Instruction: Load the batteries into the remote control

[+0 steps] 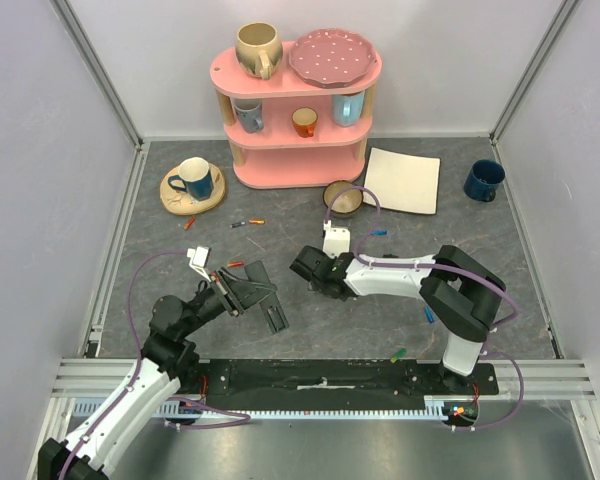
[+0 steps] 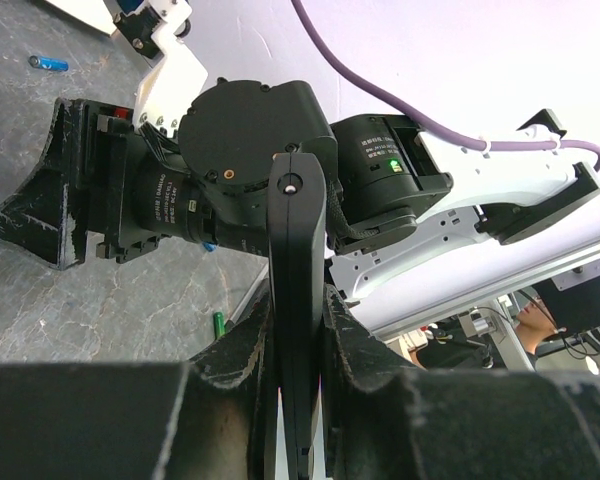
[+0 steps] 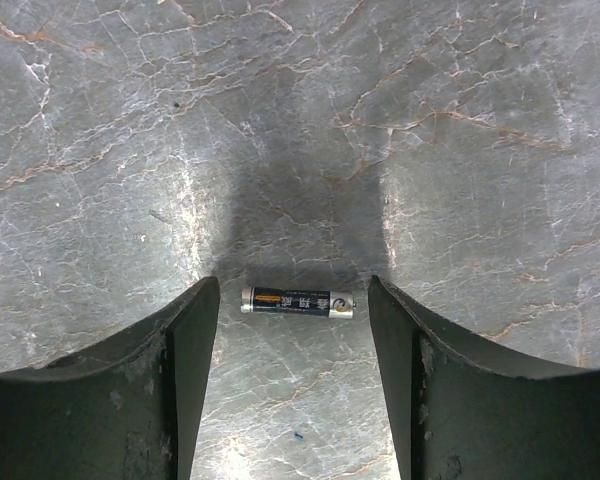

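My left gripper [image 1: 252,290] is shut on the remote control [image 1: 273,312], a flat black slab held off the table. In the left wrist view the remote control [image 2: 296,220] stands edge-on, clamped between the left gripper [image 2: 298,310] jaws. My right gripper [image 1: 306,268] points down at the table just right of it. In the right wrist view a black battery [image 3: 297,302] with a silver end lies flat on the table. It lies crosswise between the fingers of the open right gripper [image 3: 293,284], touching neither. Other batteries lie loose: orange, blue [image 1: 429,313], green [image 1: 397,354].
A pink shelf [image 1: 298,110] with mugs and a plate stands at the back. A blue mug on a wooden coaster [image 1: 192,182] sits back left. A bowl [image 1: 342,198], a white sheet [image 1: 403,180] and a blue cup [image 1: 483,180] lie back right.
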Motion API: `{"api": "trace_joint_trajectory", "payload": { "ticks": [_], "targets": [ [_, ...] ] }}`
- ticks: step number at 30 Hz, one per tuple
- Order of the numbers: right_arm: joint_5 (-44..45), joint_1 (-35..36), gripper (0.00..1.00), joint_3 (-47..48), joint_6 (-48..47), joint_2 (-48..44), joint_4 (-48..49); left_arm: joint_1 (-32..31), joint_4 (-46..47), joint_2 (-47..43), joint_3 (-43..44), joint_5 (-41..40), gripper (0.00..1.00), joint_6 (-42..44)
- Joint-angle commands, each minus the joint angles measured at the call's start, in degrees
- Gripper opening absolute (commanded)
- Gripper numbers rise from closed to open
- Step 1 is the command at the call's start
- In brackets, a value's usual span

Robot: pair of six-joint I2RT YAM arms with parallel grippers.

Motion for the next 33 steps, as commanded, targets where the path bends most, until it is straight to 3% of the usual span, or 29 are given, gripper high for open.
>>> {"api": "trace_joint_trajectory", "payload": {
  "ticks": [1, 16, 22, 25, 32, 33],
  "targets": [
    [1.8, 1.0, 0.68, 1.5, 3.2, 1.4, -1.5, 0.3, 0.5, -1.0, -7.2, -0.5, 0.02, 1.1],
    [0.9, 1.4, 0.52, 0.6, 3.1, 1.7, -1.5, 0.3, 0.5, -1.7, -7.8, -0.4, 0.02, 0.3],
    [1.1, 1.5, 0.50, -0.8, 0.6, -0.1, -1.1, 0.3, 0.4, -2.1, -8.0, -0.3, 0.02, 0.2],
    [2.1, 1.7, 0.50, -1.6, -7.7, -3.4, 0.9, 0.3, -0.1, -2.7, -8.0, -0.2, 0.02, 0.2],
    [1.2, 1.6, 0.47, -1.6, -37.6, -12.4, 6.1, 0.3, -0.6, -3.4, -8.1, -0.5, 0.02, 0.1],
    [-1.7, 1.5, 0.42, -2.2, -46.5, -14.8, 7.1, 0.3, -0.6, -3.5, -8.0, -0.6, 0.02, 0.1]
  ]
}}
